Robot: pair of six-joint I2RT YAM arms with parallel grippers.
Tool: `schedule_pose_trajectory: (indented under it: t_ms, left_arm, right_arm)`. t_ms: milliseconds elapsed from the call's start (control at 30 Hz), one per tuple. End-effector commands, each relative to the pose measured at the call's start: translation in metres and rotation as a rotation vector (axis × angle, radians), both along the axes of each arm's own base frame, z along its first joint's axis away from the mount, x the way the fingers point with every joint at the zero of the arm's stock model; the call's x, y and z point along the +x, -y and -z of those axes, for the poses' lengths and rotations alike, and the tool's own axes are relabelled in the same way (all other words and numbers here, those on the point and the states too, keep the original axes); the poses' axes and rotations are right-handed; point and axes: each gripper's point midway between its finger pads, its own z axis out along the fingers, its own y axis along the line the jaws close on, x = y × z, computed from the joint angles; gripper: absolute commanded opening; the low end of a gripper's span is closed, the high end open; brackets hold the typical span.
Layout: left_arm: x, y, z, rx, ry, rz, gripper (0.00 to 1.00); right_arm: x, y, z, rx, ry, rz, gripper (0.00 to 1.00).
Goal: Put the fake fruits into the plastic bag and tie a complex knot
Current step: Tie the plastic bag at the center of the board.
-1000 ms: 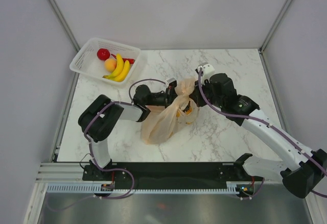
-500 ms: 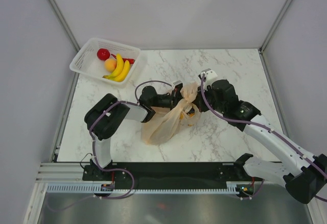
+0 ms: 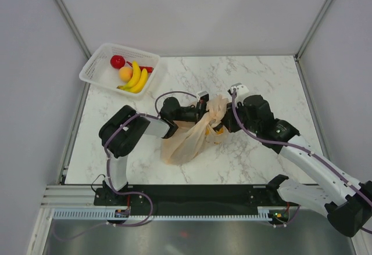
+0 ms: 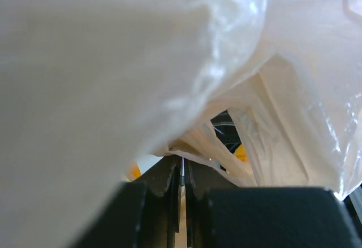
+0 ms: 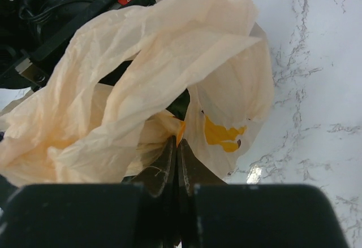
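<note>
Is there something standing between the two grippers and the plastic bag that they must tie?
Nothing visible does. The left gripper and the right gripper are each shut on a fold of the plastic bag, one from each side. No other thing lies between the fingers and the film.

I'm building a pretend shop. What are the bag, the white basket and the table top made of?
The bag looks like thin, shiny plastic film: it crinkles and lets light through. The white basket seems stiff moulded plastic, with lattice walls. The table top looks like glossy grey-veined marble, perhaps only printed.
</note>
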Motion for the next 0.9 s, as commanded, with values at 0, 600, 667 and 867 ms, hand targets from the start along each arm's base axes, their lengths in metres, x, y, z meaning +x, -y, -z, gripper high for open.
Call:
schedule_pose_trajectory:
  t_ms: [0, 600, 667, 867]
  left_arm:
    - [-0.012, -0.009, -0.046, -0.245, 0.271, -0.016, 0.09]
    - [-0.005, -0.004, -0.047, -0.255, 0.272, -0.037, 0.24]
    - [-0.005, -0.004, -0.047, -0.256, 0.273, -0.037, 0.24]
    - [-0.004, -0.004, -0.049, -0.262, 0.278, -0.04, 0.25]
  right_arm:
    - [-0.004, 0.002, -0.017, 0.038, 0.024, 0.005, 0.07]
    - [-0.015, -0.001, -0.006, 0.035, -0.041, -0.026, 0.0]
    - [-0.013, 0.002, -0.007, 0.027, -0.036, -0.011, 0.0]
    - [-0.013, 0.004, -0.001, 0.016, -0.058, 0.01, 0.01]
